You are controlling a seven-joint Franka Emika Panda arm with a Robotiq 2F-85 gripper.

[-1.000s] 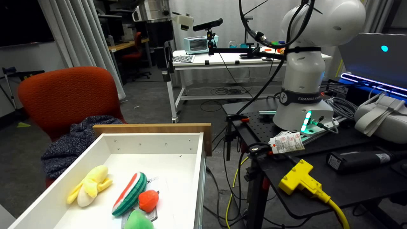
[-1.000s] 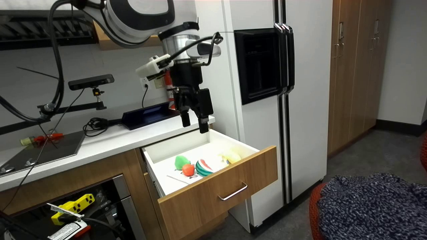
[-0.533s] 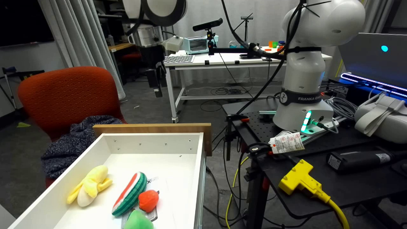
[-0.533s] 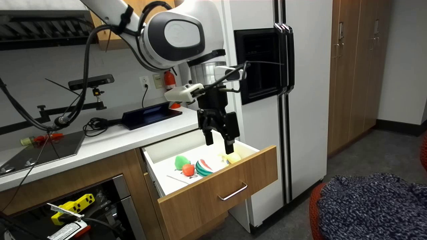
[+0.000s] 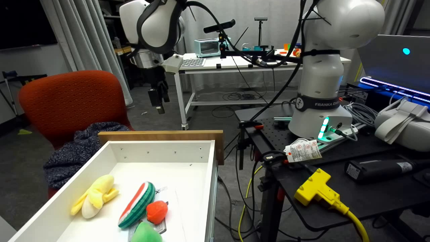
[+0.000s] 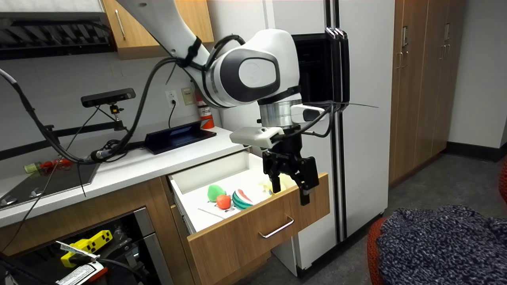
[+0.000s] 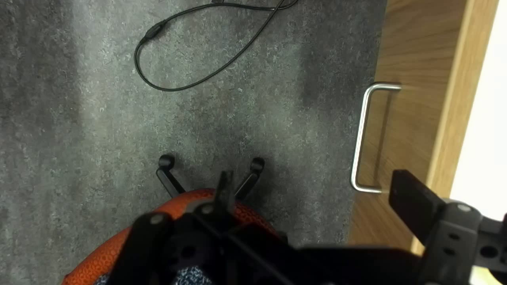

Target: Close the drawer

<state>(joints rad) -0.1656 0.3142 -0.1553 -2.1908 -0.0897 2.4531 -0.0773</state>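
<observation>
Your drawer point(image 5: 161, 153) juts out, open, from under the white countertop point(image 6: 174, 160), just beside the white refrigerator point(image 6: 368, 99). Its flat wooden front point(image 6: 237, 247) has a brown grain and a paler top edge, and you can see a bright, bracket-shaped metal bar handle point(image 7: 360, 134) on it. The interior is a smooth, white rectangular box, with small dark dots on the front's inner face. On its bottom lie a soft yellow banana toy point(image 5: 95, 196), a striped watermelon wedge toy point(image 5: 138, 205) with a red face, a rounded orange-red toy fruit point(image 5: 157, 211) and an egg-shaped green toy point(image 5: 146, 232).

Your gripper point(image 6: 290, 192) hangs on the outer side of the front, apart from it, with its blocky black fingers point(image 7: 414, 206) spread apart; in the wrist view, mottled grey floor point(image 7: 277, 130) shows between them. Near the drawer stands an orange-red upholstered chair point(image 5: 70, 104) with a speckled dark-blue cloth point(image 6: 447, 245) on it.
</observation>
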